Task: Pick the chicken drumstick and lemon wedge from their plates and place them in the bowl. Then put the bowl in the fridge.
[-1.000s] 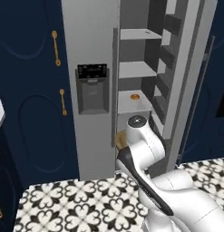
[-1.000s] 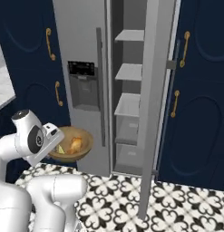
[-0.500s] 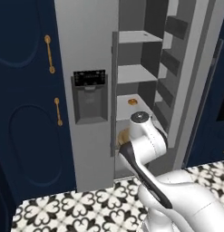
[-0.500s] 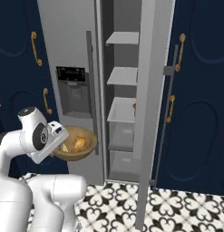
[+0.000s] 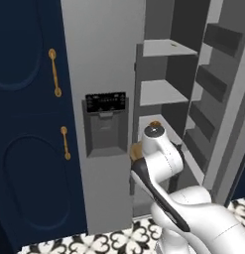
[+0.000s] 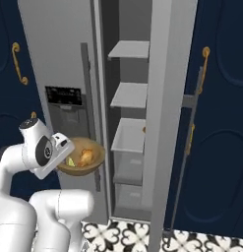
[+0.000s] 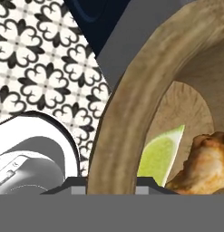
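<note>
The bowl (image 6: 82, 157), with the chicken drumstick (image 6: 86, 156) and lemon wedge (image 6: 71, 161) inside, hangs from my gripper (image 6: 64, 153) clamped on its rim, before the open fridge (image 6: 128, 98).

Brown wooden bowl (image 6: 82, 158), yellow-green lemon wedge (image 7: 159, 156), golden drumstick (image 7: 204, 162), grey fridge (image 5: 101, 54), seemingly black-and-white patterned floor (image 7: 38, 68).

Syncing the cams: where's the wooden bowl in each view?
Left base view: a sliver of the bowl shows left of the wrist, centre frame.
Right base view: bowl lower left, held up before the open fridge.
Hand view: its rim arcs through the centre.
Shared landmark: the fridge's black dispenser panel.
</note>
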